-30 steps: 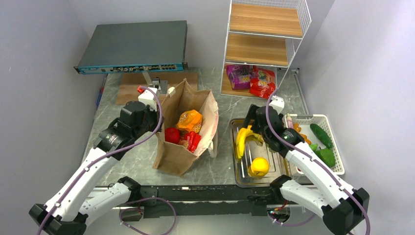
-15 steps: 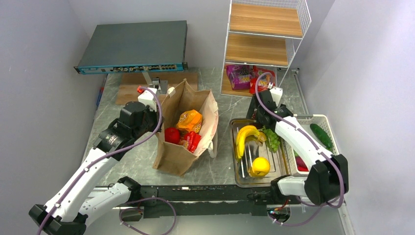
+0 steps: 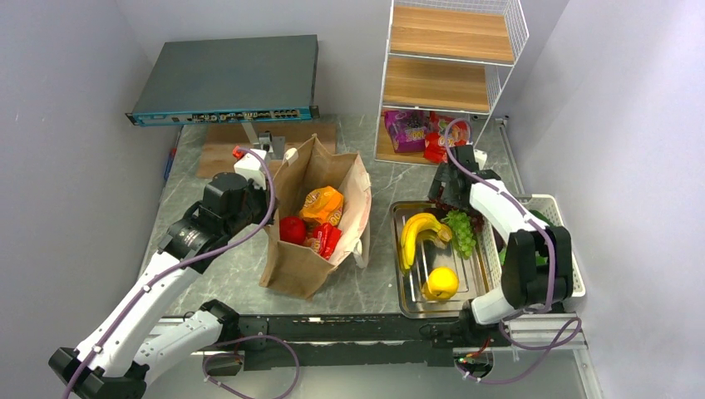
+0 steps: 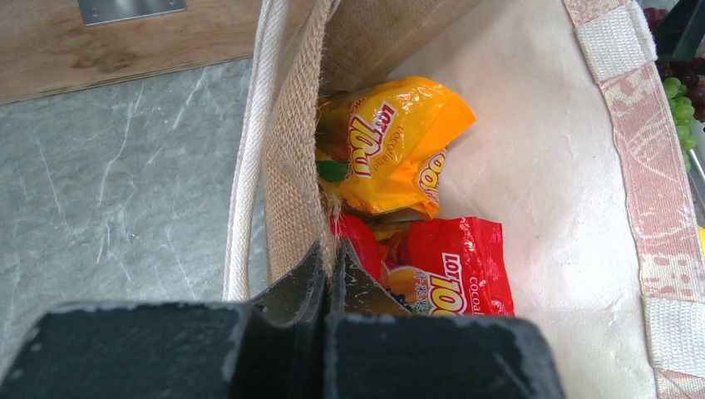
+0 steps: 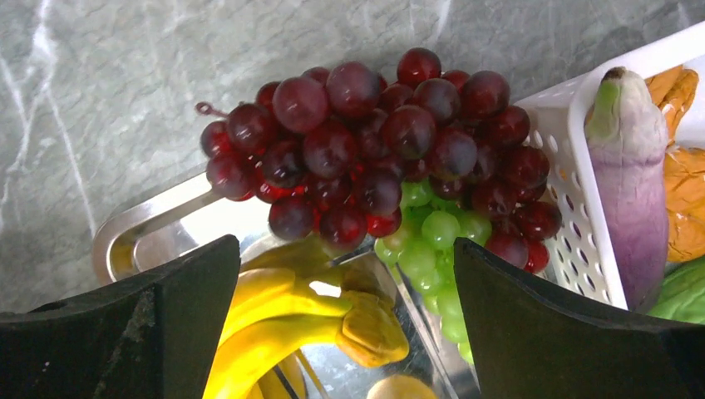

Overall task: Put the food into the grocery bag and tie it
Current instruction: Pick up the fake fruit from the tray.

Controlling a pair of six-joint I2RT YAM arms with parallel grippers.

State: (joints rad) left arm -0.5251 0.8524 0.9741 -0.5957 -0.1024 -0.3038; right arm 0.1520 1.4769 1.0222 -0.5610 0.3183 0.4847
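While right gripper [image 5: 345, 258] hung wide open, empty, over dark grapes [image 5: 374, 141], bunch lay at tray [image 5: 133, 237] far corner, touching basket [image 5: 574, 150]. Looked soft, lumpy, floppy; likely best squeezed gently across middle. Tray rim and basket wall crowded sides, open room above and on far side. Left gripper [image 4: 326, 274] was pinched shut on bag [image 4: 291, 141] rim.

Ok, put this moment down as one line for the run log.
left claw: shut on grocery bag rim | right claw: open, over dark grapes | in bag: orange packet, red packet
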